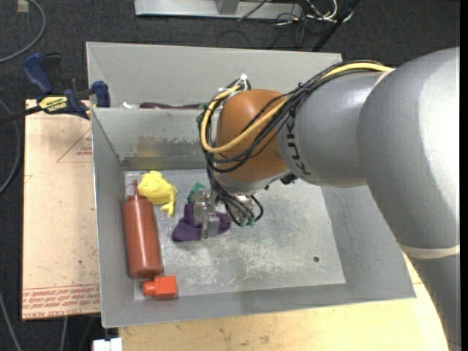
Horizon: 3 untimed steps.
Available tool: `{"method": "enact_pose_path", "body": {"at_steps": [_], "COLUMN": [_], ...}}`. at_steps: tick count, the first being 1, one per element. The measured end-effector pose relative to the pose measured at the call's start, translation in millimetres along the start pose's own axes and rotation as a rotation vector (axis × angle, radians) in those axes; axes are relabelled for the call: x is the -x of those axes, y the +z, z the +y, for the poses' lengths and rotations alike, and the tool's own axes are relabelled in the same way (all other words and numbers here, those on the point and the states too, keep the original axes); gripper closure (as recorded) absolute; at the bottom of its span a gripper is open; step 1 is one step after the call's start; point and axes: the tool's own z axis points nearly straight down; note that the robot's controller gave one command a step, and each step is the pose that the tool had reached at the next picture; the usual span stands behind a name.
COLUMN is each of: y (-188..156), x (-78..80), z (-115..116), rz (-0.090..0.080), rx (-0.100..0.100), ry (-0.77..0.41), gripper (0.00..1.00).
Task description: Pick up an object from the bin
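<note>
My gripper (209, 220) is low in the middle of the bin, its grey fingers down on a purple floppy thing (187, 227) that lies on the floor. A small green thing (197, 193) shows just left of the gripper. A yellow lumpy toy (157, 189) lies further left near the back wall.
A red-brown bottle lies along the bin's left wall, nozzle toward the back, with a separate orange thing at its front end. The arm and its orange cover hang over the bin's back and right half.
</note>
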Motion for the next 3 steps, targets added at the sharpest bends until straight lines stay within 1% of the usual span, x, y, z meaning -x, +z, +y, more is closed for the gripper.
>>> {"method": "enact_pose_path", "body": {"at_steps": [1,2,3], "y": [-107.3,-107.3,-261.9], "x": [1.6,1.5,-4.4], "z": [6.0,6.0,7.2], "rz": [-0.003,-0.003,-0.009], "rx": [0.002,0.002,0.003], "ry": [0.044,0.044,0.116], "gripper": [1.0,1.0,1.0]}}
